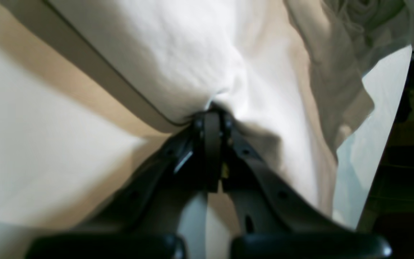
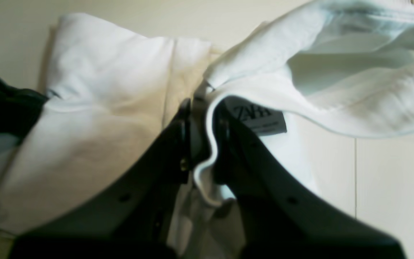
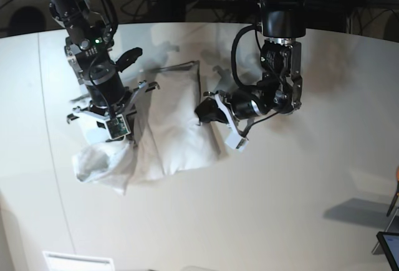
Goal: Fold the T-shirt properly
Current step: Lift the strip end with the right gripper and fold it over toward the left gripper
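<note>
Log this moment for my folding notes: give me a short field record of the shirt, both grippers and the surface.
garment: white T-shirt, partly folded, wrinkled
left gripper: shut on the shirt's edge
right gripper: shut on a hemmed edge near the neck label
shirt position: between the two arms, held at least partly off the table; the end at the right gripper is bunched
fold status: not finished
</note>
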